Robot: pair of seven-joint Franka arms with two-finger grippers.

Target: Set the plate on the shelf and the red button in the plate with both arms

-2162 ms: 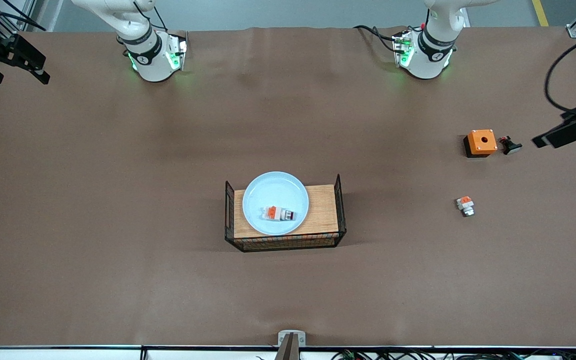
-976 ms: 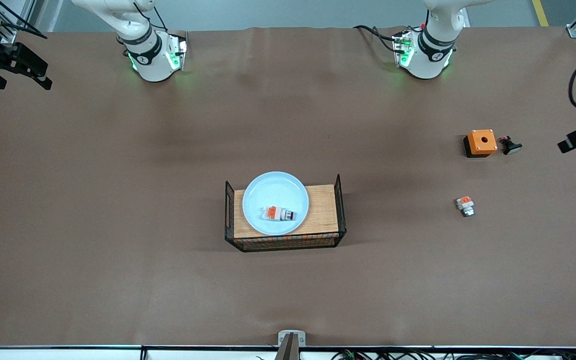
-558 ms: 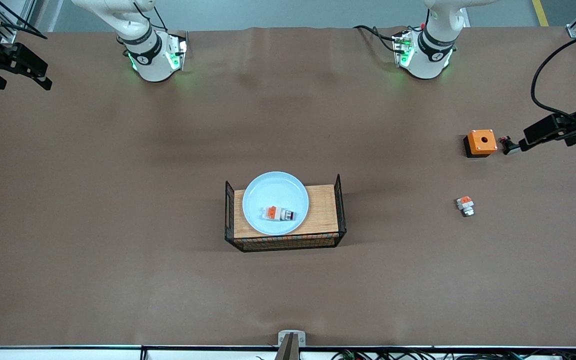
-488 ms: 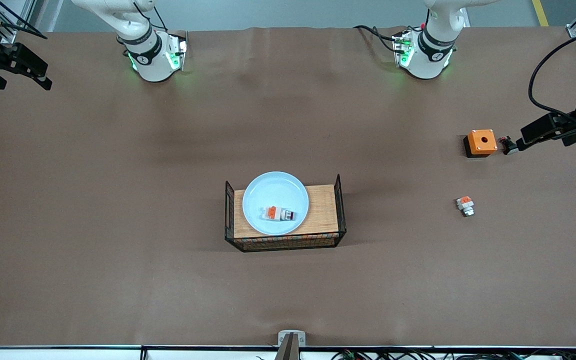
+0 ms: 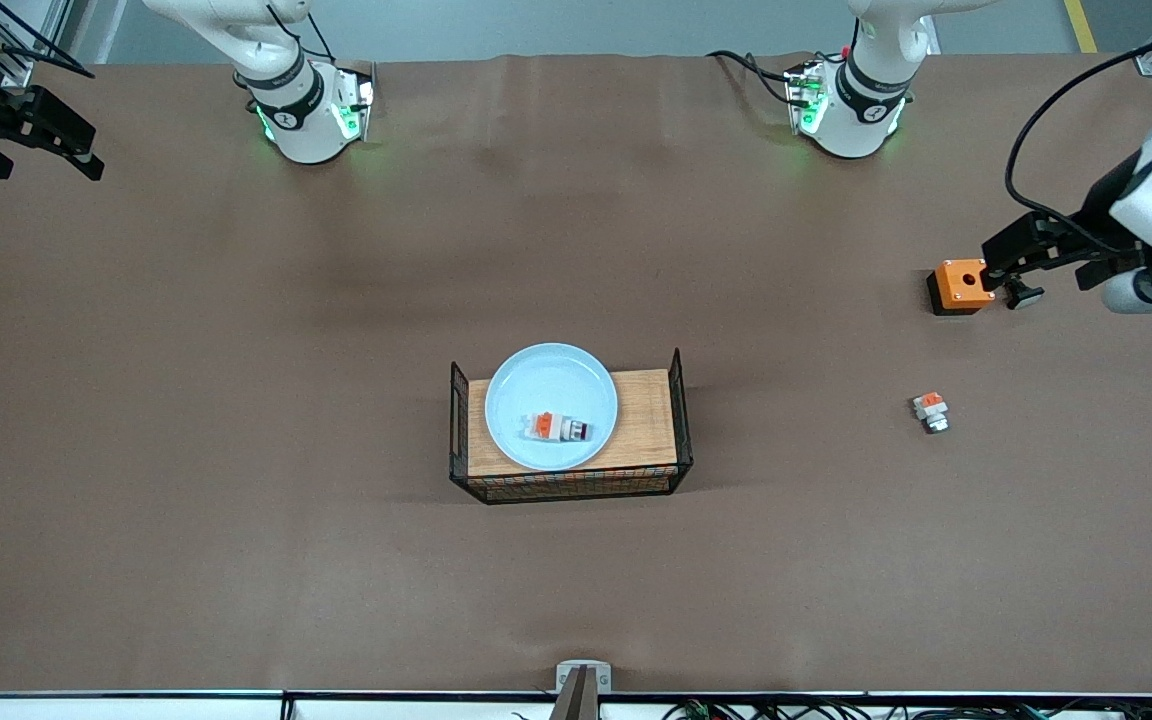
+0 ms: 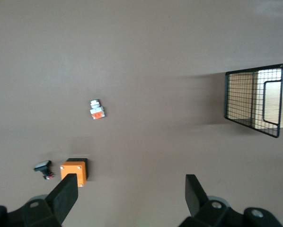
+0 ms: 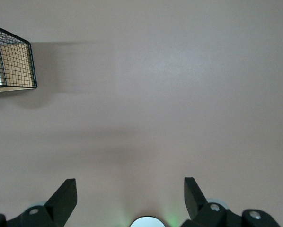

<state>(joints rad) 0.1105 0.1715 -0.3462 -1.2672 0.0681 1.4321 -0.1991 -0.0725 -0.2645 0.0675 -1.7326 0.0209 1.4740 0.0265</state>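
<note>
At the left arm's end of the table, left gripper (image 5: 1014, 252) hangs spread and empty over the orange box (image 5: 958, 286), well apart from the red button (image 5: 558, 427) lying crosswise in the plate (image 5: 551, 380) on the wooden tray (image 5: 648, 420); right gripper (image 5: 31, 130) waits, spread.

Brown table (image 5: 236, 400); on it: wire-sided wooden tray (image 5: 648, 420); orange box (image 5: 958, 285); white-and-orange block (image 5: 931, 411)

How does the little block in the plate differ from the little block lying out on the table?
The block in the plate lies in the pale blue plate on the wooden tray; the block on the table lies on bare table toward the left arm's end. The first looks longer and ends in a dark cap; the second ends in silver. Both are white-grey with an orange patch.
</note>
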